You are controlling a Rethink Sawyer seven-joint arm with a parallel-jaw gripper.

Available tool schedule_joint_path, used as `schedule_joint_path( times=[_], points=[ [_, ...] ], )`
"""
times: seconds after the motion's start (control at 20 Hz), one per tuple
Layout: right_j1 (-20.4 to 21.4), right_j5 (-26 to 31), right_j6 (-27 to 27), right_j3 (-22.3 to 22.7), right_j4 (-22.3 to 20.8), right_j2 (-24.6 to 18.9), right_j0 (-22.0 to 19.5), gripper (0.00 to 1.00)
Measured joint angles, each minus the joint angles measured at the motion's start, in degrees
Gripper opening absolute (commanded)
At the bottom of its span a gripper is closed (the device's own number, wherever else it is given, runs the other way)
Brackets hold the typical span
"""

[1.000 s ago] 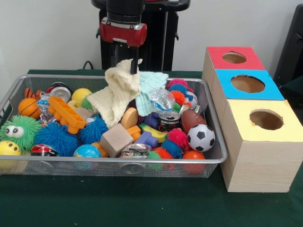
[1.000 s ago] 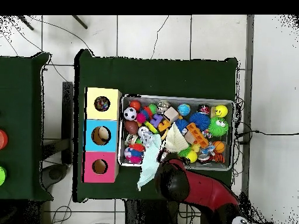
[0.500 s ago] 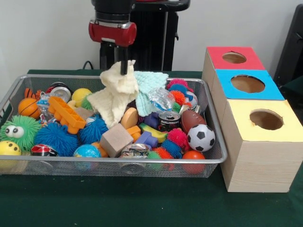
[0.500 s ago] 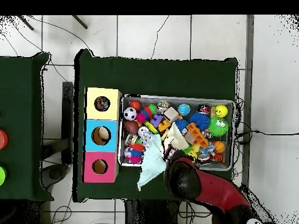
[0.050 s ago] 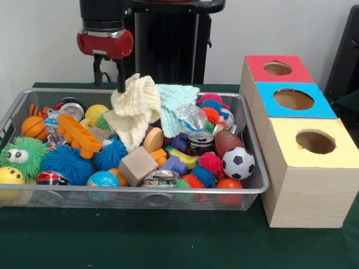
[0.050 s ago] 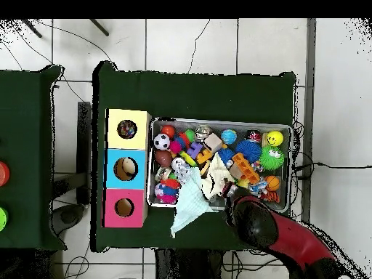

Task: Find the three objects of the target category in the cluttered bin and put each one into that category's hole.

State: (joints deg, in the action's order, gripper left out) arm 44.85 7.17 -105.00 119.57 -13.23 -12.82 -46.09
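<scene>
Green table (image 5: 168,246) across the frame, and on it the wire bin (image 5: 129,193), packed full, with the three-hole box (image 5: 303,168) just beside it: red top (image 5: 277,68) farthest from the camera, blue top (image 5: 293,100) in the middle, yellow top (image 5: 314,143) nearest. The red and black arm (image 5: 106,22) comes down over the bin's far edge, and the gripper (image 5: 109,78) has its two black fingers standing apart; one fingertip (image 5: 121,87) sits at the top corner of the cream knitted cloth (image 5: 134,112), though whether it actually grips the cloth can't be told. That cloth is bunched high at that corner and drapes down into the toys, long axis running roughly from the finger down towards the bin's middle. Touching it, the pale mint cloth (image 5: 175,103) hangs over the far rim, and the overhead view shows what the front one hides: the mint cloth (image 6: 190,205) spills well outside the bin onto the table in a long point, while the arm's bulk (image 6: 272,232) covers part of that rim. Around the cloths: an orange toy block (image 5: 78,136), a blue spiky ball (image 5: 66,163), a wooden cube (image 5: 137,166), a drink can (image 5: 200,143), a small American football (image 5: 228,141), a soccer ball (image 5: 238,163)
</scene>
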Motion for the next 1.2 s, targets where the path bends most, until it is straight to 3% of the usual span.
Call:
schedule_joint_path(
  times=[0.3, 0.6, 0.85, 1.2],
  points=[
    [-1.0, 2.6, 0.0, -1.2, -1.4, -2.3, -2.3, 1.00],
    [-2.7, 3.3, 0.0, -2.7, -3.6, -3.0, -2.0, 1.00],
    [-4.3, 3.5, 0.0, -5.4, -4.8, -3.6, -1.1, 1.00],
    [-5.0, 8.1, 0.0, -10.0, -4.8, -5.1, -1.1, 1.00]
  ],
)
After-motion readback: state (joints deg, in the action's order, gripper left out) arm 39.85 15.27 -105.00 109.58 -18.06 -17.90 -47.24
